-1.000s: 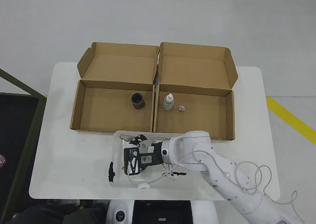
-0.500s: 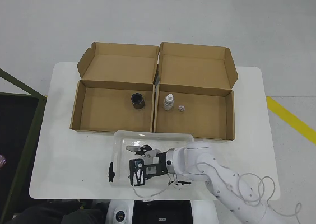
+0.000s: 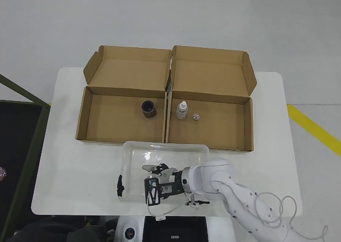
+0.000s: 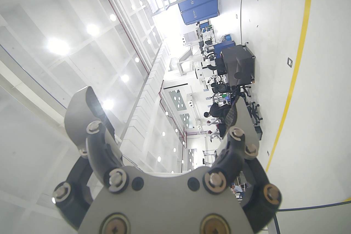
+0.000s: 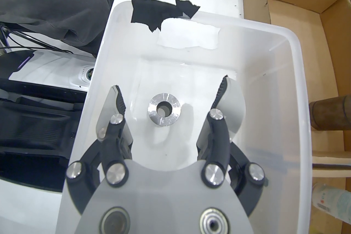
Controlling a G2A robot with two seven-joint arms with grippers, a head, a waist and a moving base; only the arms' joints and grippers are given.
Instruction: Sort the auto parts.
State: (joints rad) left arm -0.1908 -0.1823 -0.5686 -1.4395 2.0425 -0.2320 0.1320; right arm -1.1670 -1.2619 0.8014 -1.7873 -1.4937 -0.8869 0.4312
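One metal ring (image 5: 164, 109) lies flat on the floor of a clear plastic tub (image 5: 297, 54), its round hole facing up. The right wrist view shows it between the two fingers of the right gripper (image 5: 171, 85), which are spread wide and touch neither the ring nor the tub walls. A torn strip of black tape (image 5: 153, 11) and a white label (image 5: 189, 33) sit on the tub's end wall beyond the ring.

In the top view the tub is in the lower middle of the frame, with the right arm reaching into it from the lower right. Just above the tub are two open cardboard boxes side by side, touching each other. The left box (image 3: 122, 115) holds a dark brown cylinder (image 3: 149, 109). The right box (image 3: 210, 118) holds a small white bottle (image 3: 182, 109) and a tiny pale piece (image 3: 197, 116) just beside it. Tub and boxes all rest on a white table (image 3: 74, 157).

The left gripper (image 4: 161, 98) points up into the room toward the ceiling lights, its fingers spread apart with nothing between them.
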